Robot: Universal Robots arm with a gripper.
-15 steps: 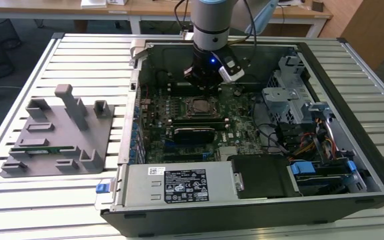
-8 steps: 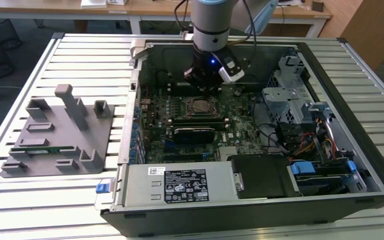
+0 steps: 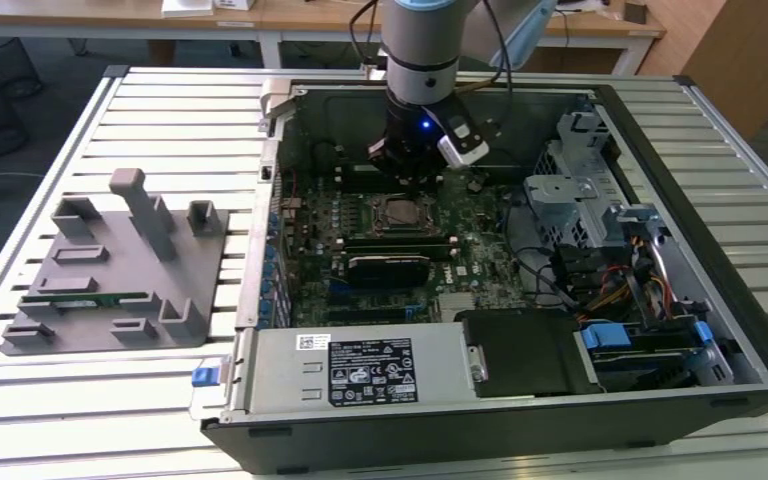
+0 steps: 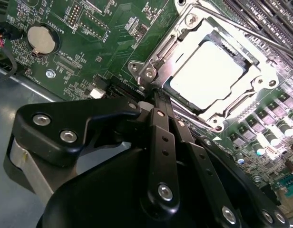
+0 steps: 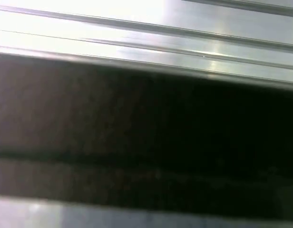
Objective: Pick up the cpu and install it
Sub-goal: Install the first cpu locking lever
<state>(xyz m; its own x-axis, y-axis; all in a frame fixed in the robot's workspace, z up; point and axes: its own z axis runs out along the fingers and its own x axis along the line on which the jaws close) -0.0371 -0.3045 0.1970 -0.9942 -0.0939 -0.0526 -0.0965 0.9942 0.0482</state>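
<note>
An open computer case (image 3: 704, 180) lies on a slatted metal table (image 3: 157, 120). Beneath the claw sits the green motherboard (image 4: 113, 42), its metal socket frame (image 4: 260, 80) just ahead of the claw's tips and a coin cell battery (image 4: 43, 39) off to one side. Well apart from the claw, outside the case, a grey fixture (image 3: 117, 270) holds a green memory stick (image 3: 84, 297). The power supply (image 3: 357, 370) fills the case's near end.

You see the open computer case (image 3: 651, 130) on the slatted table (image 3: 157, 100), and the parts holder (image 3: 104, 280) well apart on the exterior view's left. The cpu (image 4: 208, 76) sits in its socket (image 4: 260, 80) on the motherboard (image 3: 478, 250). The gripper (image 4: 153, 92) is just beside the socket frame, at its far side.
</note>
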